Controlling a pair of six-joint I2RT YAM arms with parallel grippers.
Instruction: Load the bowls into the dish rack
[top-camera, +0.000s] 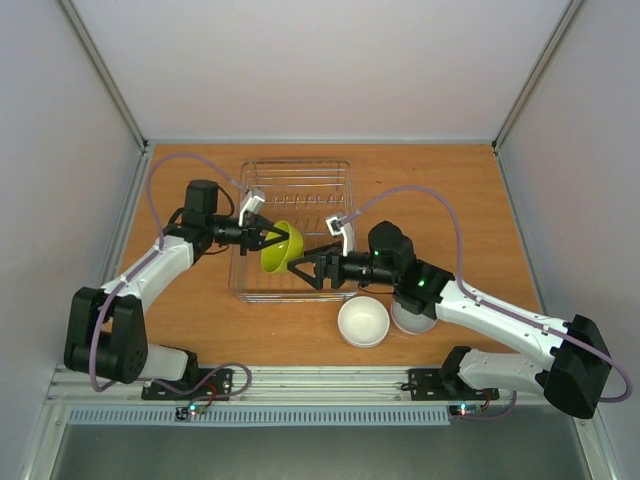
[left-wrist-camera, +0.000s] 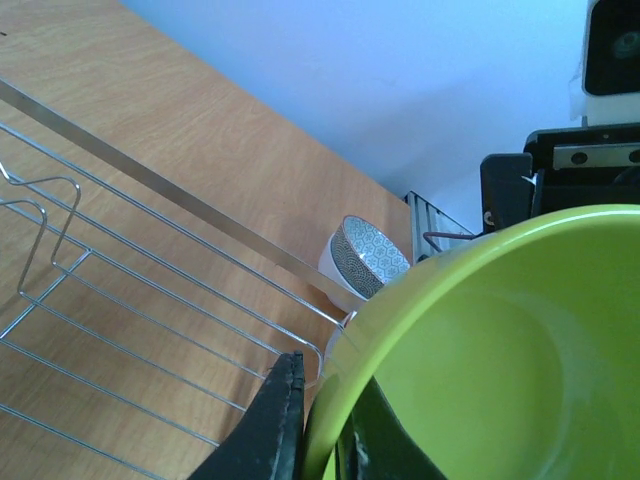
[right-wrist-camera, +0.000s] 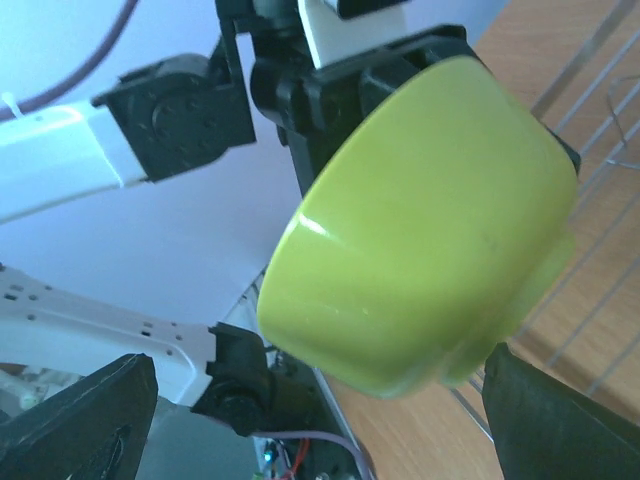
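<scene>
My left gripper is shut on the rim of the lime green bowl, one finger inside and one outside. It holds the bowl tilted above the near middle part of the silver wire dish rack. My right gripper stands open just right of the bowl. In the right wrist view its fingertips spread wide on either side of the green bowl without touching it. A white bowl sits on the table near the front, and a grey bowl lies half hidden under my right arm.
The rack's rim bar and wires run just under the green bowl. A patterned bowl shows on the wooden table beyond the rack. White walls close in the table on three sides.
</scene>
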